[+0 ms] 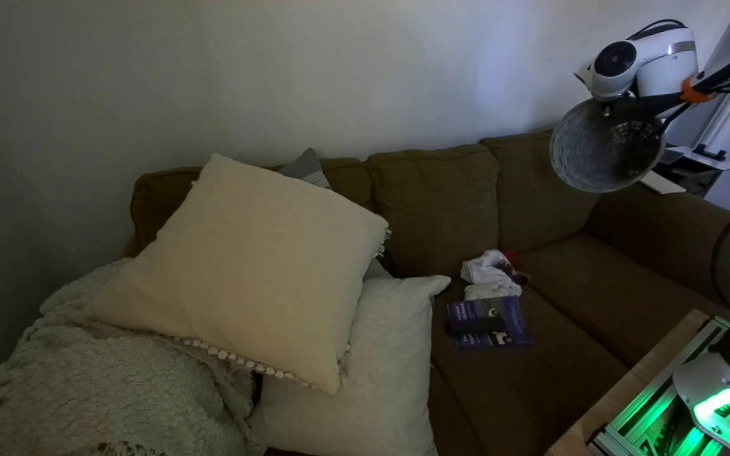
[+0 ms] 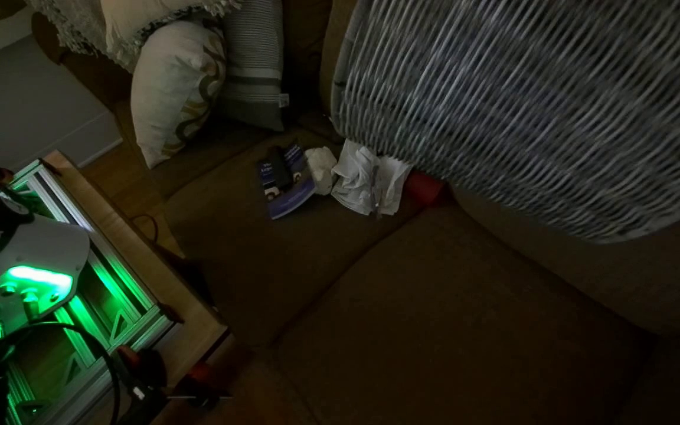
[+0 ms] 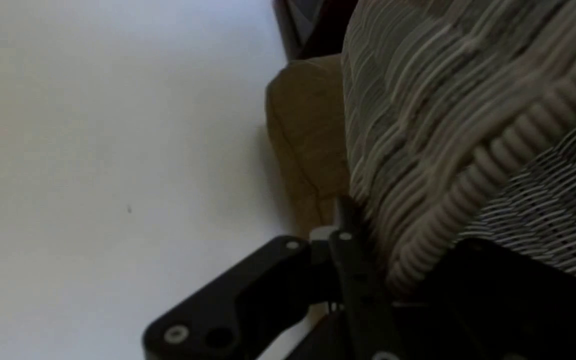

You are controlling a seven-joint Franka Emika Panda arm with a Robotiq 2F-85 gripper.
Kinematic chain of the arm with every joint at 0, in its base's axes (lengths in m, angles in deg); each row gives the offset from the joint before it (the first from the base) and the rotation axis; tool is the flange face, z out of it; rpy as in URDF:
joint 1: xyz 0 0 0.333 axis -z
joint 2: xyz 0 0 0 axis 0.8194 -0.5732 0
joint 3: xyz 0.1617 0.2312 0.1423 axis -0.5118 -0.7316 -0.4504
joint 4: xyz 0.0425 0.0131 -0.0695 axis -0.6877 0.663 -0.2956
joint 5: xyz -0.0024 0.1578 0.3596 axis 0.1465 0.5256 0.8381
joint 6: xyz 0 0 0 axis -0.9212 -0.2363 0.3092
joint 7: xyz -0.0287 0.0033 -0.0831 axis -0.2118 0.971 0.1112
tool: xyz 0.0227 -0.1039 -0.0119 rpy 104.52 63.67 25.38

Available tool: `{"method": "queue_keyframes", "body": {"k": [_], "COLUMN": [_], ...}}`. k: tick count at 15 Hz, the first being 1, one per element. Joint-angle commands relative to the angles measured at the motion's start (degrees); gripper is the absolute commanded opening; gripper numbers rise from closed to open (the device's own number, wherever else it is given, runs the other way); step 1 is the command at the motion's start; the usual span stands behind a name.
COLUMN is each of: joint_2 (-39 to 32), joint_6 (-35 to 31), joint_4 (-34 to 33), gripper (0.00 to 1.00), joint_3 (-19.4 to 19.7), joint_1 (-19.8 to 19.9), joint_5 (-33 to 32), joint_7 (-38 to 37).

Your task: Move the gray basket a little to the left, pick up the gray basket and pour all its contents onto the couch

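Gray basket (image 1: 596, 149): up in the air and tilted, well apart from the seat of the couch (image 1: 574, 329); it shows toward the upper right in both exterior views, and its ribbed outer wall (image 2: 523, 112) runs out of frame in an exterior view.
Basket interior (image 3: 538, 210): woven wall seen past the rim (image 3: 468, 192) in the wrist view; elsewhere inside, too dark to read.
Tool (image 3: 393, 285): clamped on the rim, one finger against the outer side, the other, nearly lost in shadow, on the inner.
Couch: outside the basket, on the seat, lie crumpled white cloth or paper (image 2: 363, 180), cannot tell which, a pale lump (image 2: 320, 169) just beside it, and a red item (image 2: 425, 188) partly hidden by the basket in an exterior view.
Booklet (image 1: 517, 320): purple-blue, on the seat next to the pale lump, a dark oblong item (image 1: 478, 325) lying across it.
Cream pillow (image 1: 244, 266): large, lying over a paler pillow (image 1: 377, 373) and a fleecy blanket (image 1: 105, 380), well apart from the basket.
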Motion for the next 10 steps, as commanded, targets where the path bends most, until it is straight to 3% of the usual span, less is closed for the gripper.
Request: {"method": "queue_keyframes", "body": {"k": [1,5,10], "joint_2": [-0.16,-1.48,-1.98], "joint_6": [-4.79,-5.24,-1.99], "joint_4": [3.52,6.84,7.15], "gripper": [0.03,0.03,0.03], "joint_3": [0.73,1.46,3.96], "joint_1": [1.62,2.85,4.88], "joint_5": [12.74,26.96,34.77], "joint_7": [7.72,14.96,19.53]}}
